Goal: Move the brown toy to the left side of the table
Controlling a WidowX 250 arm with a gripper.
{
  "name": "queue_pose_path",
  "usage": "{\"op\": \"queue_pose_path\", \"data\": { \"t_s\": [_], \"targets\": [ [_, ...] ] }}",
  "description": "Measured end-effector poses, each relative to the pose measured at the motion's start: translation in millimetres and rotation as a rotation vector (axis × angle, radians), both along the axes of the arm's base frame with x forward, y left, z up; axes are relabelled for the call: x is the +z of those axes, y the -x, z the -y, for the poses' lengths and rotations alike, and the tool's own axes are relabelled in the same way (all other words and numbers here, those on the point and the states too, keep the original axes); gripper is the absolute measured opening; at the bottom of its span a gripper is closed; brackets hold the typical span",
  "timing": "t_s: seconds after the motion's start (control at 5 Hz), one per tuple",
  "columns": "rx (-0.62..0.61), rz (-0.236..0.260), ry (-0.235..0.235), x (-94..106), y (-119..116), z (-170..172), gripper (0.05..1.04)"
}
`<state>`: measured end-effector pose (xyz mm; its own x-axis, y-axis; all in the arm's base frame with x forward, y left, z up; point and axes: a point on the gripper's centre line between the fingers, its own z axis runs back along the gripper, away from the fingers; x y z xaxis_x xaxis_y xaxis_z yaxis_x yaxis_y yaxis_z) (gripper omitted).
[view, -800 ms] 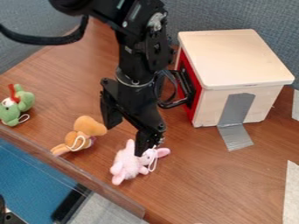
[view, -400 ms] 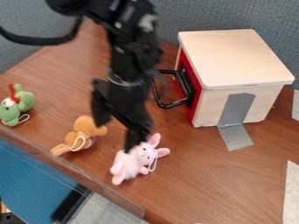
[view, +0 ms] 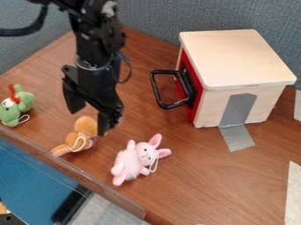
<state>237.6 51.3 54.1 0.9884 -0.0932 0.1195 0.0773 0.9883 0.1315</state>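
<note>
The black gripper (view: 88,121) hangs over the brown toy (view: 80,137), its two fingers spread apart with nothing held between them. One finger is behind and left of the toy's head, and the other overlaps the toy's right edge from this view. The orange-brown toy lies on the wooden table (view: 217,184) near its front left edge, with a white string loop on it. Whether the fingers touch the toy I cannot tell.
A pink rabbit toy (view: 134,160) lies right of the brown toy. At the far left edge sits a green toy (view: 16,107). A wooden box (view: 235,61) with a red front and black handle (view: 167,105) stands at the back right, taped down.
The gripper has moved left, from over the pink rabbit to over the brown toy. The rabbit's head and the box's handle are uncovered now. The toys have stayed put.
</note>
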Motion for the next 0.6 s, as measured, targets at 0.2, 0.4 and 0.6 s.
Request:
{"op": "queue_pose_path", "data": {
  "t_s": [0.2, 0.4, 0.6],
  "targets": [
    [0.012, -0.032, -0.010, -22.0, -2, -8, 1.001],
    [0.019, -0.070, -0.003, -46.7, -3, -13, 1.001],
    [0.028, -0.090, 0.010, -65.5, -6, -15, 1.001]
  ]
}}
